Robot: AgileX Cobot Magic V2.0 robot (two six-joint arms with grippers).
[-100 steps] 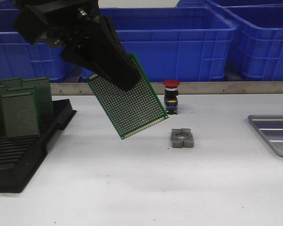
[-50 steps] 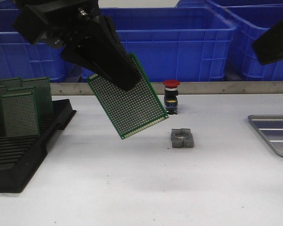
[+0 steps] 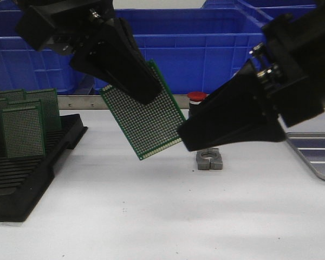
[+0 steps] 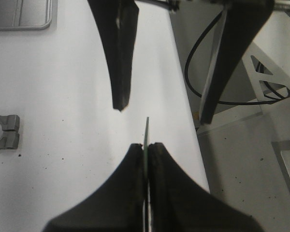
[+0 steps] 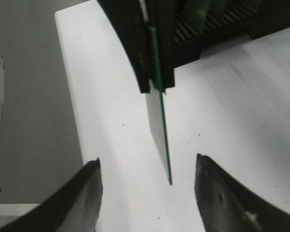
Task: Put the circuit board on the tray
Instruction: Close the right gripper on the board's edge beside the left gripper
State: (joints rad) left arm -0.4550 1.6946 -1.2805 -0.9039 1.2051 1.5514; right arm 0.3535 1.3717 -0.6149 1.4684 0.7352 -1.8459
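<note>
Circuit board (image 3: 146,116) hangs tilted in the centre of the frame, above the table (image 3: 151,216), pinched at its upper edge by the left pincer (image 4: 146,145). Right pincer (image 5: 147,166), fingers spread, points at the board's lower corner. Tray (image 3: 314,154) lies at the right edge, well apart.

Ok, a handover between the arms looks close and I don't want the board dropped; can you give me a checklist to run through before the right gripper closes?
1. Left gripper shut on the circuit board: ok.
2. Right gripper open: ok.
3. Board's free edge lies between the right fingers, seen from the right wrist: ok.
4. Right fingers not touching the board: ok, a gap shows on both sides.
5. Tray bare where visible: ok, though part is cut off or hidden by the arm.
6. How far the fingers overlap the board: cannot tell.
</note>
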